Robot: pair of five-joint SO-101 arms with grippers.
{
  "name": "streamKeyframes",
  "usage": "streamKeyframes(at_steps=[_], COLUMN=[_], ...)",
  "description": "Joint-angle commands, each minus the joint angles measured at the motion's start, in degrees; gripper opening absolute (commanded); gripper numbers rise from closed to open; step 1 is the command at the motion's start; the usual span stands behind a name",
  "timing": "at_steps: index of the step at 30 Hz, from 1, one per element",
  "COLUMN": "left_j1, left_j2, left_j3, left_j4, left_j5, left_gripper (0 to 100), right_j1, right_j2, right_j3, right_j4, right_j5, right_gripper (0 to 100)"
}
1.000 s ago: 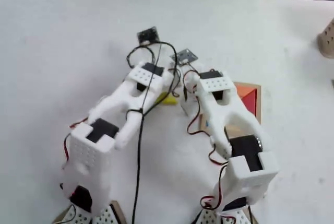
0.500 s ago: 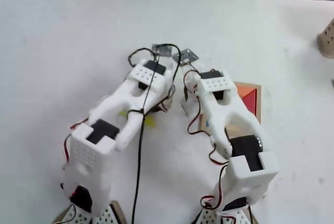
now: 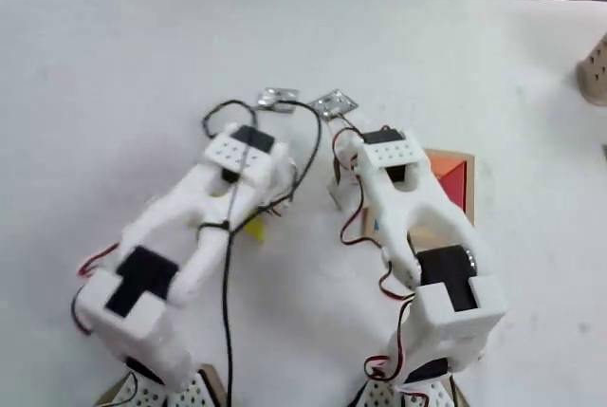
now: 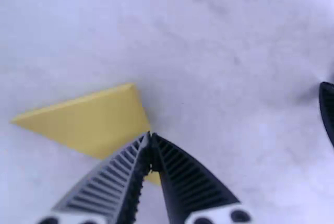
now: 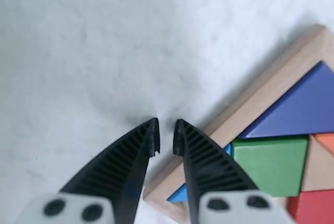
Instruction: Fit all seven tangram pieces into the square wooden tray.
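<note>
The left wrist view, unlike the high view where the arm covers most of it, shows the yellow triangle [image 4: 86, 121] flat on the desk [image 4: 235, 51], long axis crosswise to the left gripper [image 4: 150, 151], closed tight over its near corner; the right gripper [image 5: 166, 135], narrowly parted, hangs beside the wooden tray [image 5: 255, 101].

— How much of the wooden tray [image 3: 470, 189] shows from above?
— One corner, at two o'clock of the right arm [image 3: 417, 222], which covers most of the rest.
— The yellow piece [image 3: 254, 229]?
— A sliver beside the left arm [image 3: 185, 227].
</note>
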Motion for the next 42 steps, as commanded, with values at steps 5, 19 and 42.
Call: streamKeyframes(at_steps=[5, 19, 42], left_j1=[-11.7, -9.0, -10.8], left_j2=[-10.1, -10.0, -5.0], left_j3=[7.5, 7.7, 12.9], left_j4=[-4.0, -6.2, -11.9], left_j5=[-0.6, 24.4, 27.3], left_gripper=[2, 37, 44], right_j1=[0.0, -0.3, -0.3], right_j2=[-2.0, -2.0, -2.0], right_j3=[0.0, 0.1, 0.1], right_j4=[-0.7, -0.5, -0.7], right_j5=[0.8, 0.8, 0.8], right_gripper=[6.3, 6.3, 6.3])
